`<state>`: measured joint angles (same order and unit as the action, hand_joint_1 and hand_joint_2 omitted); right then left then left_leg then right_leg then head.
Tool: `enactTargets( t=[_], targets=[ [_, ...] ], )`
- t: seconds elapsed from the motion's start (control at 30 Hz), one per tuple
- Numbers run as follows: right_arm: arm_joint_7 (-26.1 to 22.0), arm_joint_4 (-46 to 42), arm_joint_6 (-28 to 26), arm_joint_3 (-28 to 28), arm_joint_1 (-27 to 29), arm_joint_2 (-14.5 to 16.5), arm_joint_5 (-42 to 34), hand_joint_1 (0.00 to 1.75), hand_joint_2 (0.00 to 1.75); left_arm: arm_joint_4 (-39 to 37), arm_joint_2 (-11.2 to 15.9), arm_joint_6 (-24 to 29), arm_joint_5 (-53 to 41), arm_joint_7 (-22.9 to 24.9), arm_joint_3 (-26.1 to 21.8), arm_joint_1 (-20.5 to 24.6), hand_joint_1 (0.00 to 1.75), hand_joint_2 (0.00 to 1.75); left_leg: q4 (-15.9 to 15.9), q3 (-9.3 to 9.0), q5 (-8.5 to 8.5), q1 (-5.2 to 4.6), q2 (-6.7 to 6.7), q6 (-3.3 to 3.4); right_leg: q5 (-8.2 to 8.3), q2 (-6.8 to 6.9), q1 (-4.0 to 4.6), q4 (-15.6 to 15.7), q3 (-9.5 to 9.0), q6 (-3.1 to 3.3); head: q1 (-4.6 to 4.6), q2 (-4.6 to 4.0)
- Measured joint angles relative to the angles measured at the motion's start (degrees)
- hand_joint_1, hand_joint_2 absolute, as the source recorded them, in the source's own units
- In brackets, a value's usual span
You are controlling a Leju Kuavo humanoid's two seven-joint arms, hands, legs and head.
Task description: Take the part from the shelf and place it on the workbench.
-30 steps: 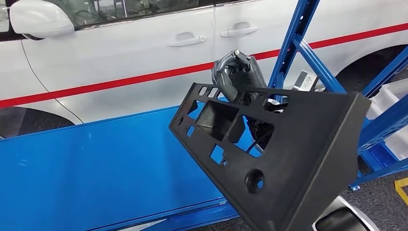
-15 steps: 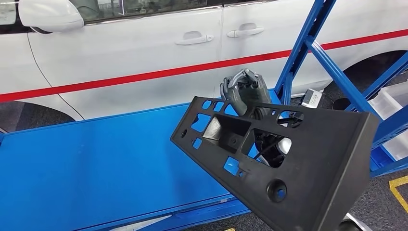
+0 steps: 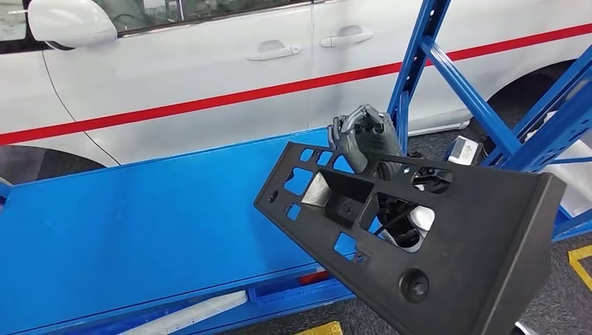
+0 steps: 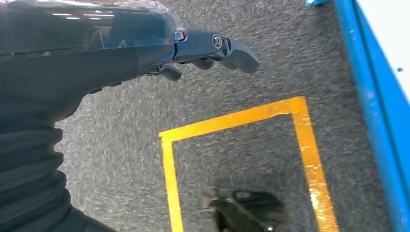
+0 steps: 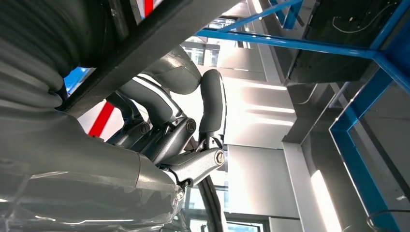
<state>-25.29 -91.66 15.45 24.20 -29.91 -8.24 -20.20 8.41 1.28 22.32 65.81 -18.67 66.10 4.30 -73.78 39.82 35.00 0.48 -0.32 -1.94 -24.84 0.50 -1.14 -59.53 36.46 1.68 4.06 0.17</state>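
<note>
The part (image 3: 475, 230) is a long black plastic panel with several cut-outs, tilted in the air over the right end of the blue workbench (image 3: 139, 223). My right hand (image 3: 363, 139) grips it at its far upper edge from behind. In the right wrist view that hand (image 5: 174, 111) has its fingers curled around the part's black edge (image 5: 159, 34). My left hand (image 4: 208, 48) hangs beside my body over the grey floor, its fingers stretched out and holding nothing.
A white car (image 3: 209, 77) with a red stripe stands just behind the workbench. The blue shelf frame (image 3: 415, 63) rises on the right, with a white bin (image 3: 576, 178) beyond it. Yellow tape (image 4: 232, 118) marks the floor. A white strip (image 3: 202, 313) lies under the bench.
The camera view has shifted. My right hand and the part sit lower in the picture and a little further right, nearer the workbench top. The grip is unchanged.
</note>
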Motion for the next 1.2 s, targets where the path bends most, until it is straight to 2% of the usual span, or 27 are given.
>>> enactTargets(
  t=[0.03, 0.07, 0.17, 0.23, 0.3, 0.33, 0.37, 0.4, 0.47, 0.5, 0.53, 0.57, 0.6, 0.63, 0.7, 0.73, 0.77, 0.83, 0.87, 0.93, 1.0, 1.03, 1.07, 1.1, 1.13, 1.17, 1.2],
  targets=[
    [0.0, -0.02, 0.02, 0.0, 0.04, 0.0, 0.0, 1.66, 1.75, 0.0, 0.0, 0.0, 0.0, 0.0, 0.0, 0.0, 0.0, 1.75, -0.83, -0.58, 0.49, 0.08, 0.0, -0.11, 0.5, 0.04, 0.01, -0.02, 0.65, -0.06, 0.01, 0.0],
    [-0.01, -0.06, 0.03, 0.0, 0.06, 0.0, 0.0, 1.66, 1.75, 0.0, 0.01, 0.0, 0.02, 0.0, 0.0, 0.01, 0.0, 1.75, 0.8, -2.37, -0.06, 0.13, 0.0, -0.14, 1.01, 0.05, 0.0, -0.04, 1.25, -0.16, 0.01, 0.0],
    [-0.03, -0.39, 0.06, -0.02, 0.04, 0.01, 0.0, 1.66, 1.75, 0.0, 0.04, 0.0, 0.08, -0.03, 0.0, 0.18, 0.0, 1.75, 13.18, -10.92, -3.3, 0.02, -0.01, 0.39, 2.47, 0.04, -0.05, -0.04, 2.44, -0.8, 0.0, 0.0],
    [-0.06, -0.62, 0.08, -0.05, 0.04, 0.04, 0.0, 1.66, 1.75, 0.0, 0.05, 0.0, 0.09, -0.04, 0.0, 0.29, 0.0, 1.75, 16.69, -12.84, -4.05, -0.35, -0.07, 1.15, 3.33, 0.09, -0.08, 0.09, 2.64, -1.53, 0.01, 0.0],
    [-0.08, -0.7, 0.12, -0.07, 0.06, 0.1, 0.0, 1.66, 1.75, 0.0, 0.05, 0.0, 0.13, -0.04, 0.0, 0.24, 0.0, 1.75, 16.51, -12.24, -5.0, -0.48, -0.08, 1.96, 4.15, 0.09, -0.14, 0.39, 2.76, -2.29, 0.01, 0.0],
    [-0.09, -0.71, 0.14, -0.1, 0.07, 0.11, -0.02, 1.66, 1.75, 0.0, 0.04, -0.01, 0.17, -0.04, 0.0, 0.23, 0.0, 1.75, 16.61, -11.88, -5.67, -0.4, 0.03, 2.38, 3.84, 0.0, -0.18, 0.25, 3.02, -2.57, 0.01, 0.0],
    [-0.13, -0.71, 0.17, -0.14, 0.08, 0.11, -0.06, 1.66, 1.75, 0.0, 0.03, -0.02, 0.21, -0.04, 0.0, 0.23, 0.0, 1.75, 16.77, -11.35, -6.45, -0.29, 0.17, 2.84, 2.41, -0.1, -0.18, -0.6, 3.5, -2.77, 0.01, 0.0],
    [-0.2, -0.71, 0.27, -0.2, 0.1, 0.09, -0.14, 1.66, 1.75, 0.0, 0.02, -0.03, 0.26, -0.03, 0.0, 0.24, 0.0, 1.75, 16.92, -10.66, -7.28, -0.17, 0.33, 3.23, -0.12, -0.2, -0.18, -2.56, 4.22, -2.92, 0.0, 0.0],
    [-0.36, -0.72, 0.6, -0.31, 0.32, 0.07, -0.39, 1.66, 1.75, 0.0, 0.05, -0.04, 0.36, 0.14, 0.0, 0.24, 0.0, 1.75, 16.82, -9.0, -8.6, -0.3, 0.54, 3.68, -6.18, -0.28, -0.19, -9.38, 5.84, -3.1, 0.0, 0.0],
    [-0.43, -0.74, 0.8, -0.34, 0.55, 0.06, -0.55, 1.66, 1.75, 0.0, 0.07, -0.04, 0.45, 0.32, 0.0, 0.23, 0.0, 1.75, 16.7, -8.12, -9.19, -0.37, 0.58, 3.7, -7.78, -0.28, -0.19, -12.92, 6.32, -3.24, 0.0, 0.0],
    [-0.48, -0.8, 0.93, -0.36, 0.83, 0.04, -0.71, 1.66, 1.75, 0.0, 0.09, -0.04, 0.55, 0.53, 0.0, 0.21, 0.0, 1.75, 16.52, -7.23, -9.73, -0.41, 0.61, 3.67, -7.97, -0.28, -0.2, -15.28, 6.21, -3.35, 0.01, 0.0],
    [-0.51, -0.93, 1.02, -0.37, 1.14, 0.03, -0.86, 1.66, 1.75, 0.0, 0.1, -0.04, 0.66, 0.74, 0.0, 0.22, 0.0, 1.75, 16.26, -6.32, -10.19, -0.41, 0.61, 3.57, -7.04, -0.28, -0.22, -15.94, 5.32, -3.43, 0.01, 0.0],
    [-0.54, -1.15, 1.03, -0.39, 1.42, 0.01, -0.99, 1.66, 1.75, 0.0, 0.1, -0.03, 0.75, 0.91, 0.0, 0.21, 0.0, 1.75, 15.9, -5.44, -10.57, -0.39, 0.61, 3.43, -5.55, -0.27, -0.25, -14.56, 3.45, -3.43, 0.01, 0.0],
    [-0.59, -1.51, 0.97, -0.45, 1.7, 0.0, -1.09, 1.66, 1.75, 0.0, 0.1, -0.02, 0.82, 1.02, 0.0, 0.2, 0.0, 1.75, 15.43, -4.63, -10.87, -0.37, 0.6, 3.24, -4.47, -0.28, -0.28, -11.37, 0.67, -3.35, 0.01, 0.0],
    [-0.81, -2.42, 0.8, -0.66, 2.4, 0.0, -1.17, 1.66, 1.75, 0.0, 0.1, 0.03, 0.86, 1.11, 0.0, 0.18, 0.0, 1.75, 14.5, -3.36, -11.4, -0.5, 0.51, 2.7, -4.69, -0.32, -0.09, -3.79, -4.8, -2.97, 0.02, 0.0],
    [-0.98, -2.83, 0.73, -0.8, 2.88, 0.0, -1.14, 1.66, 1.75, -0.01, 0.1, 0.08, 0.88, 1.11, 0.0, 0.16, 0.0, 1.75, 14.26, -3.02, -11.71, -0.54, 0.48, 2.38, -5.33, -0.36, 0.07, -1.26, -6.33, -2.7, 0.02, 0.0],
    [-1.13, -3.1, 0.71, -0.89, 3.38, -0.01, -1.05, 1.66, 1.75, -0.03, 0.11, 0.12, 0.9, 1.1, 0.0, 0.12, 0.0, 1.75, 14.23, -2.8, -12.11, -0.57, 0.44, 2.02, -5.7, -0.39, 0.28, -0.13, -6.75, -2.38, 0.03, 0.0],
    [-1.34, -3.41, 0.7, -1.03, 4.38, -0.06, -0.88, 1.66, 1.75, -0.13, 0.19, 0.19, 0.92, 1.1, 0.0, -0.09, 0.0, 1.75, 14.25, -2.34, -12.5, -0.43, 0.35, 1.31, -4.88, -0.3, 0.24, 0.22, -6.0, -1.51, 0.04, 0.0],
    [-1.38, -3.52, 0.69, -1.05, 4.74, -0.09, -0.81, 1.66, 1.75, -0.18, 0.23, 0.21, 0.92, 1.1, 0.0, -0.21, 0.0, 1.75, 13.66, -1.88, -11.5, -0.35, 0.31, 0.97, -4.26, -0.21, 0.15, 0.29, -5.42, -0.97, 0.04, 0.0],
    [-1.43, -3.81, 0.67, -1.07, 5.16, -0.11, -0.76, 1.66, 1.75, -0.22, 0.25, 0.25, 0.92, 1.1, 0.01, -0.37, 0.0, 1.75, 9.61, -0.54, -6.59, -0.08, 0.28, 0.41, -2.94, -0.05, -0.01, 0.42, -4.02, -0.2, 0.05, 0.0],
    [-1.44, -4.02, 0.66, -1.07, 5.48, -0.11, -0.74, 1.66, 1.75, -0.22, 0.23, 0.26, 0.92, 1.09, 0.01, -0.37, 0.0, 1.75, 2.5, 0.81, -1.54, 0.08, 0.31, -0.01, -1.67, -0.04, 0.1, 0.38, -2.42, 0.02, 0.05, 0.0],
    [-1.44, -4.07, 0.66, -1.07, 5.69, -0.11, -0.74, 1.66, 1.75, -0.22, 0.24, 0.26, 0.92, 1.09, 0.01, -0.33, 0.0, 1.75, -0.48, 0.98, -0.77, 0.12, 0.31, -0.13, -1.02, -0.01, 0.17, 0.35, -1.6, 0.0, 0.05, 0.0],
    [-1.44, -4.08, 0.66, -1.07, 5.9, -0.11, -0.74, 1.66, 1.75, -0.22, 0.25, 0.27, 0.92, 1.09, 0.01, -0.3, 0.0, 1.75, -1.95, 0.44, -1.45, 0.13, 0.32, -0.16, -0.38, 0.02, 0.22, 0.32, -0.77, -0.06, 0.05, 0.0],
    [-1.44, -4.09, 0.66, -1.08, 6.08, -0.11, -0.74, 1.66, 1.75, -0.23, 0.26, 0.27, 0.93, 1.1, 0.01, -0.29, 0.0, 1.75, -1.56, -0.96, -3.09, 0.13, 0.31, -0.09, 0.27, 0.05, 0.24, 0.29, 0.03, -0.15, 0.05, 0.0],
    [-1.44, -4.13, 0.66, -1.09, 6.18, -0.11, -0.74, 1.66, 1.75, -0.23, 0.28, 0.28, 0.93, 1.1, 0.01, -0.28, 0.0, 1.75, 0.95, -3.38, -4.83, 0.12, 0.3, 0.09, 0.9, 0.06, 0.27, 0.28, 0.76, -0.28, 0.05, 0.0],
    [-1.44, -4.22, 0.66, -1.13, 6.24, -0.11, -0.74, 1.66, 1.75, -0.23, 0.31, 0.3, 0.94, 1.1, 0.01, -0.22, 0.0, 1.75, 4.96, -6.62, -5.69, 0.06, 0.29, 0.4, 1.49, 0.05, 0.31, 0.25, 1.35, -0.45, 0.05, 0.0],
    [-1.44, -4.35, 0.65, -1.21, 6.26, -0.11, -0.67, 1.66, 1.75, -0.23, 0.34, 0.32, 0.95, 1.09, 0.0, -0.14, 0.0, 1.75, 9.81, -10.07, -5.47, -0.07, 0.27, 0.75, 2.04, 0.05, 0.37, 0.22, 1.76, -0.7, 0.05, 0.0]
  ],
)
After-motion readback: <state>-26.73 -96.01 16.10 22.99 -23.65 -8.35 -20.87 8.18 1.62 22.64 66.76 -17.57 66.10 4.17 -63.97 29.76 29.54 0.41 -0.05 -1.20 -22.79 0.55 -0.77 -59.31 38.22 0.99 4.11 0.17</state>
